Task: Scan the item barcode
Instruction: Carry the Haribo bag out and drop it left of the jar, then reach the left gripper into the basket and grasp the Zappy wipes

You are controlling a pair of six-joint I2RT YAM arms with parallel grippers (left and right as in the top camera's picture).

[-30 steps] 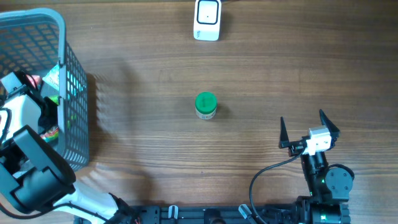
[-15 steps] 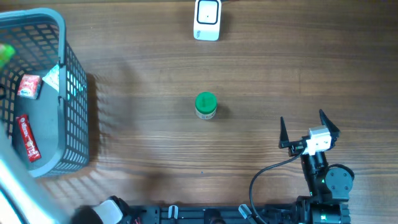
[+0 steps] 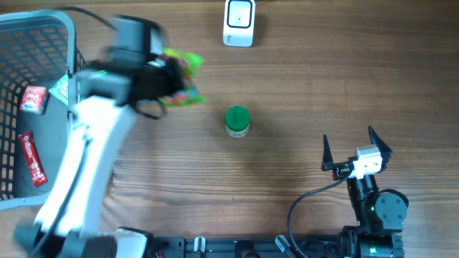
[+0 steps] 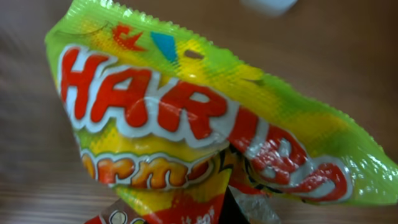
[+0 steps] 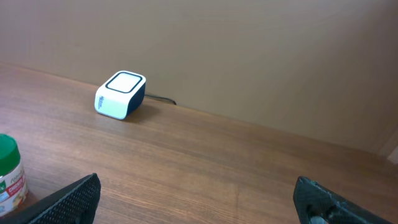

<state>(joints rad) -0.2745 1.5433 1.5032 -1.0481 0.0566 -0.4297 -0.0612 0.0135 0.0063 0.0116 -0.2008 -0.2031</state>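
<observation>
Left gripper, clamped tight on the crinkly yellow-green Haribo sweet bag, has swung right from the grey mesh basket toward the far white boxy scanner. Setting the bag down on the table seems next.

Soft, even light leaves only faint shadows on the wooden table, the left arm and its Haribo bag smear with motion blur overhead, and the right wrist view is crisp.
</observation>
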